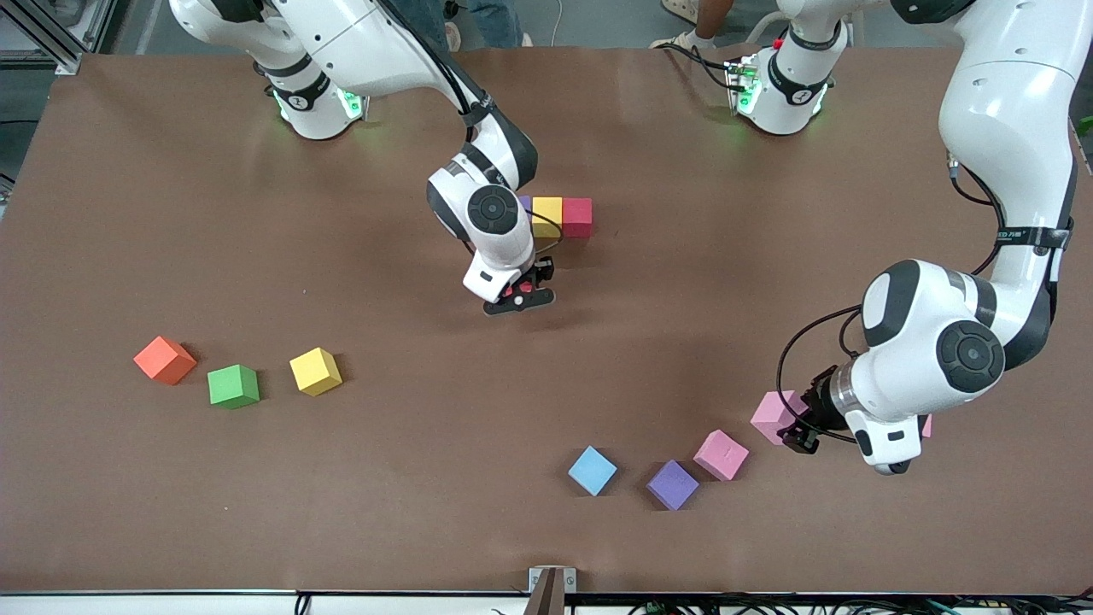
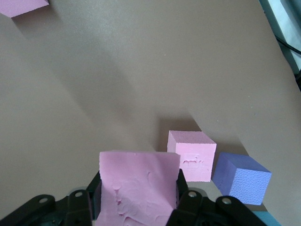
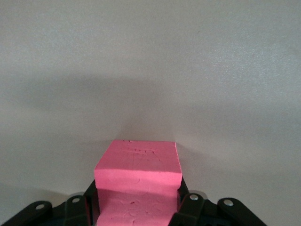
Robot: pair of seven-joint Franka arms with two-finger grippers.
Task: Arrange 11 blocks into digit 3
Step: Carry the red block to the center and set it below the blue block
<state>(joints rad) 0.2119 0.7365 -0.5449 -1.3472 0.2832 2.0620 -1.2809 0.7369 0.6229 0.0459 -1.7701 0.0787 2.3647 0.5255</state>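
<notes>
Starting out, the digit 3 has only a purple-yellow-red bar [image 1: 559, 216]. The right gripper [image 1: 519, 295] grasps a hot-pink block [image 3: 137, 181] beside it; the left gripper [image 1: 798, 436] grasps a pale-pink block [image 2: 138, 186]. Other cubes lie scattered.

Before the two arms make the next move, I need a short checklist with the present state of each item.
1. Left gripper shut on a pale pink foam cube: ok.
2. Right gripper shut on a bright pink foam cube: ok.
3. Started row of purple cube, yellow cube and red cube touching in line: ok.
4. Table spot under the right gripper free: ok.
5. Orange foam cube left apart: ok.
6. All twelve blocks in view: ok.
</notes>
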